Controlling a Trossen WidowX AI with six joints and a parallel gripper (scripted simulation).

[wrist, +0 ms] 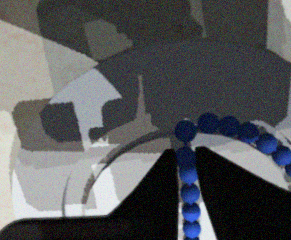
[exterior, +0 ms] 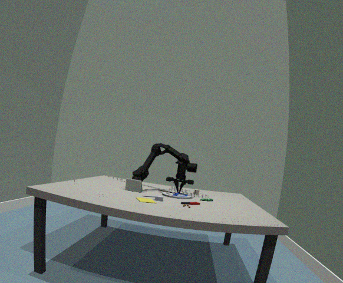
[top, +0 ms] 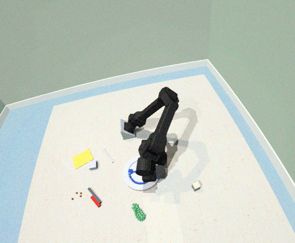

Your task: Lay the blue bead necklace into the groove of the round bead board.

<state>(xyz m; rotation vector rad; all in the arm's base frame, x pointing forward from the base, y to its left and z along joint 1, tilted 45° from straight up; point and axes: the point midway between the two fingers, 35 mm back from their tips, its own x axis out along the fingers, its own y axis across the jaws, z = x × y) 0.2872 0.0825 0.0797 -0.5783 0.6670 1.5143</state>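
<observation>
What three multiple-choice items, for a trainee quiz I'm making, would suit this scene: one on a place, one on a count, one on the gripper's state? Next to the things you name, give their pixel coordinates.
1. Where does the pile of green beads [top: 139,212] [exterior: 206,199] lie?
A) In the round bead board's groove
B) On the yellow sheet
C) On the tabletop [top: 221,157] [exterior: 114,197], off the board

2. How many small brown balls [top: 80,193] [exterior: 184,205] are there?
A) Four
B) Two
C) Seven

3. What is the gripper [exterior: 178,192] [wrist: 184,156] doing?
A) Standing wide open
B) Pinching the blue bead necklace [top: 136,181] [exterior: 176,194] [wrist: 190,192]
C) Gripping the red-handled tool

Answers:
1: C, the top view shows a gap between pile and board.
2: A, the top view shows four separate balls.
3: B, the wrist view shows both fingertips against a blue bead.
</observation>
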